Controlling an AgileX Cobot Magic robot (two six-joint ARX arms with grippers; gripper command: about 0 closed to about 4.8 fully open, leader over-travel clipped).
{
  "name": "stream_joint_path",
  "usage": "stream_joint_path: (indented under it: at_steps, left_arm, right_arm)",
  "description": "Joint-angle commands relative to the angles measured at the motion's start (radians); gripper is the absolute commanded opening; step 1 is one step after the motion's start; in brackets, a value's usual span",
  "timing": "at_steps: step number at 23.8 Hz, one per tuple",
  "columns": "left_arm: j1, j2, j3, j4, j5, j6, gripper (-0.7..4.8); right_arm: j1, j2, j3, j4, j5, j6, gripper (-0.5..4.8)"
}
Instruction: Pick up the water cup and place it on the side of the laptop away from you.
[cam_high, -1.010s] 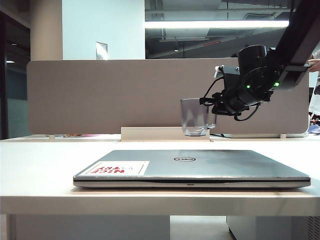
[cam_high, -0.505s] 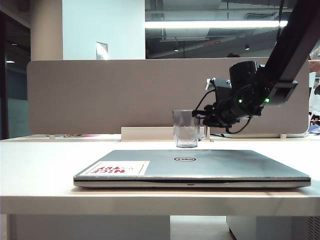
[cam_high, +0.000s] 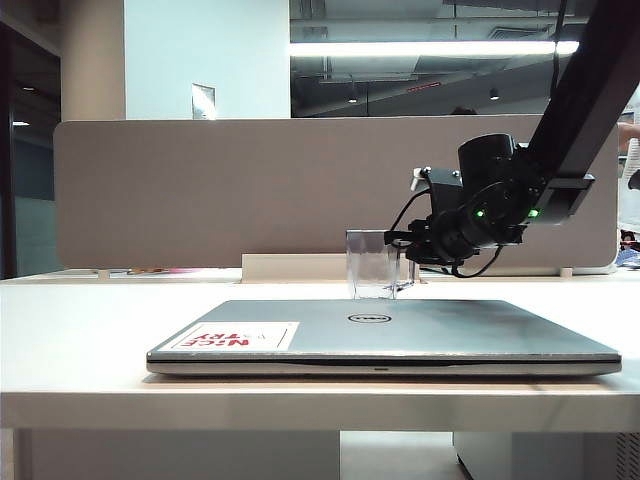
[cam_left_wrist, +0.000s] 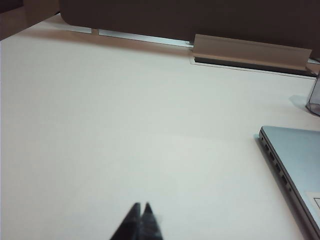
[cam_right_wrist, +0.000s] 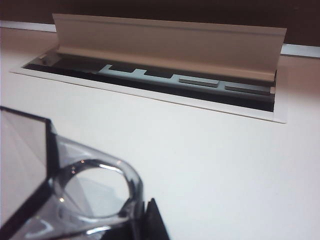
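The clear squarish water cup (cam_high: 372, 265) stands upright just behind the far edge of the silver laptop (cam_high: 400, 330), its base level with the lid. Whether it rests on the table I cannot tell. My right gripper (cam_high: 412, 255) is shut on the cup's side handle (cam_right_wrist: 100, 192), coming in from the right. In the right wrist view the cup (cam_right_wrist: 30, 165) fills the near corner beside the right gripper (cam_right_wrist: 145, 220). My left gripper (cam_left_wrist: 141, 207) is shut and empty over bare table, far from the laptop (cam_left_wrist: 295, 160) and the cup (cam_left_wrist: 315, 97).
A cable box with a raised cream flap (cam_high: 300, 267) is set into the table right behind the cup; the right wrist view shows its slot (cam_right_wrist: 165, 82). A grey divider panel (cam_high: 200, 190) closes off the back of the white table (cam_high: 80, 330).
My right gripper has carried the cup to the left and down, from well above the table to just behind the laptop's far edge. The left gripper's earlier state is not shown.
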Motion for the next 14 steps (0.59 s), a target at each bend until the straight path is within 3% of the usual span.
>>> stream_joint_path:
  at_steps: [1,3,6,14]
  left_arm:
    - [-0.002,0.0,0.003,0.006,0.001,-0.003,-0.06]
    - [-0.002,0.0,0.003,0.006,0.001,-0.003,-0.06]
    - [-0.002,0.0,0.003,0.006,0.001,-0.003,-0.06]
    - [-0.002,0.0,0.003,0.006,0.001,-0.003,-0.06]
  right_arm:
    - [0.001,-0.007,0.007,0.028,-0.001,0.004,0.0]
    - [0.001,-0.007,0.007,0.028,-0.001,0.004,0.01]
    - [0.001,-0.007,0.007,0.025,-0.001,0.004,0.58]
    - [0.001,-0.009,0.007,0.008,-0.001,-0.005,0.59]
